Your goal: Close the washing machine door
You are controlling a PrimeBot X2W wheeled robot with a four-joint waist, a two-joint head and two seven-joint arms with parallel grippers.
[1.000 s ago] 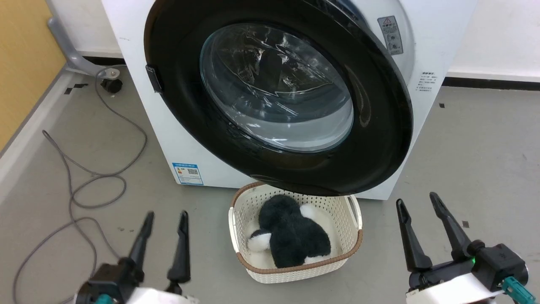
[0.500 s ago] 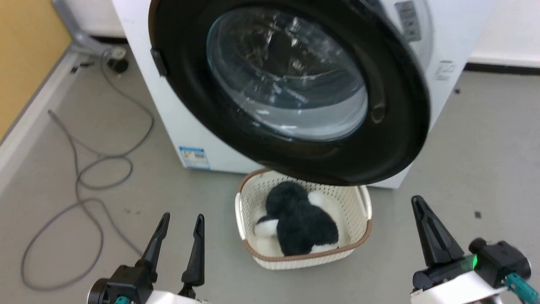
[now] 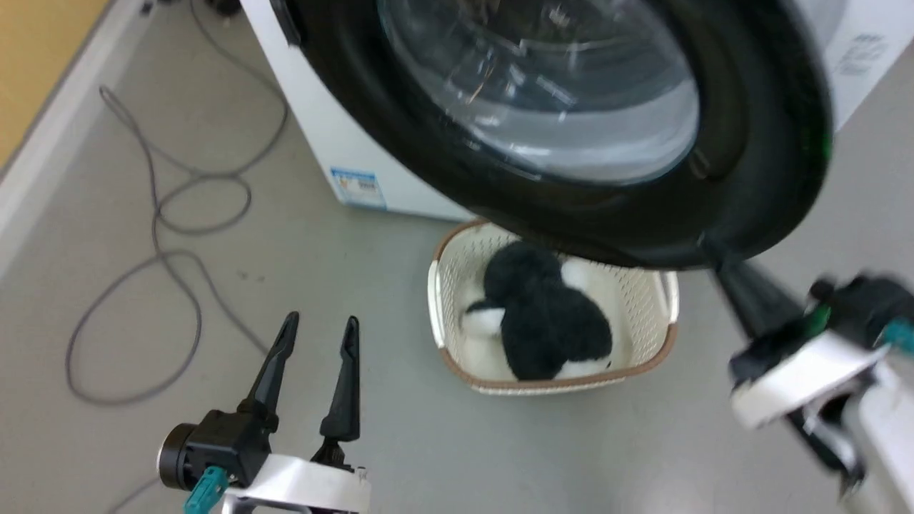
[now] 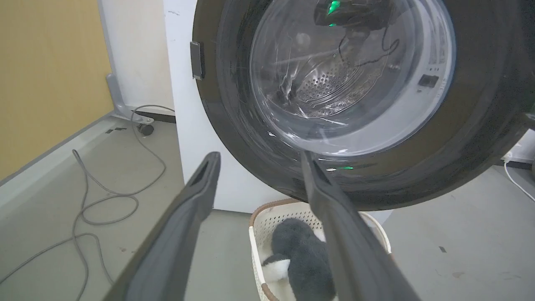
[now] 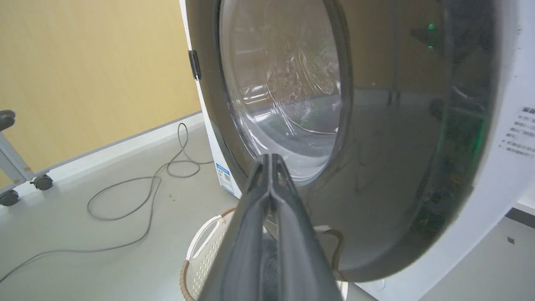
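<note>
In the head view, the washing machine door [image 3: 757, 143] is seen across the upper half, from 11 to 2 o'clock. It is a glossy black disc with a bulging clear window, swung out from the white washing machine [image 3: 335, 135]. The far rim of a cream basket [image 3: 437, 285] at the centre is overhung by it. A black-and-white plush toy [image 3: 543, 321] is held in the basket. The left gripper [image 3: 320, 327] is found at 7 o'clock above bare floor, jaws spread with nothing between them, well apart from the door. The right gripper [image 3: 725, 268] is blurred at 4 o'clock. Its jaws are pressed together and its tip is placed at the door's lower rim, at about 5 o'clock on the disc. Whether tip and rim touch cannot be told. A grey cable [image 3: 152, 221] is looped on the floor at 9 o'clock.

In the left wrist view, the door [image 4: 472, 108] is framed from 12 to 3 o'clock, and a perforated steel drum is glimpsed through the window. The left gripper [image 4: 260, 155] is held with its fingers [image 4: 184, 225] spread wide. The basket [image 4: 261, 211] and toy [image 4: 301, 251] are seen at 6 o'clock, the cable [image 4: 137, 205] at 8 o'clock.

In the right wrist view, the door [image 5: 397, 167] is viewed obliquely from 12 to 4 o'clock. The right gripper [image 5: 271, 159] is shown with jaws pressed together, empty, pointed at the window's lower edge. The basket [image 5: 200, 251] is seen at 7 o'clock, the cable [image 5: 155, 179] at 9 o'clock, and a yellow wall [image 5: 83, 62] at 10 o'clock.
</note>
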